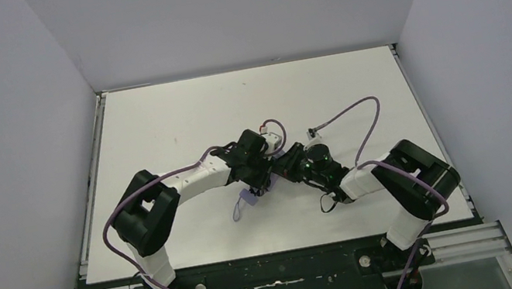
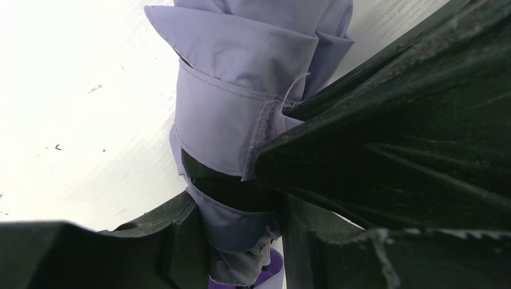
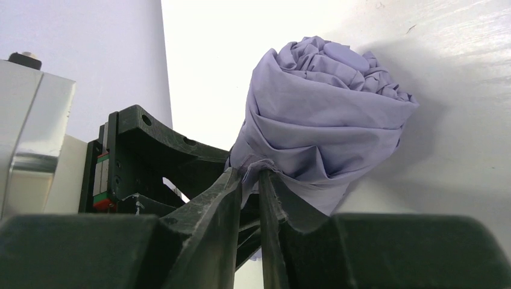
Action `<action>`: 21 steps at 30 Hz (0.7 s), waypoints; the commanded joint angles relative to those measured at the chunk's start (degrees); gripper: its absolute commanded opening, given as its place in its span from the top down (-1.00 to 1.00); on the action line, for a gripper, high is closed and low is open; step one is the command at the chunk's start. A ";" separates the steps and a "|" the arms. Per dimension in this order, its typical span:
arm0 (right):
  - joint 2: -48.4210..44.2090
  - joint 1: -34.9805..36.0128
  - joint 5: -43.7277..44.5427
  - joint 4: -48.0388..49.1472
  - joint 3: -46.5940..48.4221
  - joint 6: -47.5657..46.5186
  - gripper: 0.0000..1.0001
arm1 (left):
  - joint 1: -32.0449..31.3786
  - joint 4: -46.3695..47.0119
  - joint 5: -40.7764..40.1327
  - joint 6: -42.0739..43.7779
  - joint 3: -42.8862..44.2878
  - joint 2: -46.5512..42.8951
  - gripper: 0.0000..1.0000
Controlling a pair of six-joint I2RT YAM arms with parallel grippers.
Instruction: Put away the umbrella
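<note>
The umbrella (image 1: 249,196) is folded into a pale lavender bundle and lies at the table's middle, between both arms. My left gripper (image 1: 261,176) is shut on it. In the left wrist view the black fingers (image 2: 175,241) press the gathered fabric (image 2: 241,90) on both sides, and a purple handle end (image 2: 276,265) shows below. My right gripper (image 1: 284,165) meets it from the right. Its jaws (image 3: 251,176) stand a narrow gap apart, with a fold of the umbrella's closing strap (image 2: 268,129) lying between the tips. The rolled canopy (image 3: 325,114) bulges just beyond them.
The white table (image 1: 154,114) is walled by grey panels at the back and on both sides. A purple cable (image 1: 346,117) arcs over the right arm, and another loops beside the left arm's base (image 1: 114,231). The left gripper's black body (image 3: 150,156) sits close to my right fingers.
</note>
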 commanded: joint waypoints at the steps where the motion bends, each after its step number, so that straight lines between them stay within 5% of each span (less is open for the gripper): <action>1: 1.57 -0.60 1.92 15.88 3.84 2.63 0.71 | -2.87 -3.54 7.80 2.74 -1.46 1.68 1.00; 5: 3.17 -0.91 1.26 20.87 3.01 4.14 0.92 | -2.87 -3.67 7.84 2.90 -1.51 1.68 1.00; 11: 4.90 -1.07 0.53 24.82 2.47 5.88 0.66 | -2.83 -3.88 7.96 2.92 -1.55 1.88 1.00; 21: 5.72 -1.42 0.41 28.18 1.62 6.52 0.57 | -2.76 -3.94 8.00 3.01 -1.34 1.95 1.00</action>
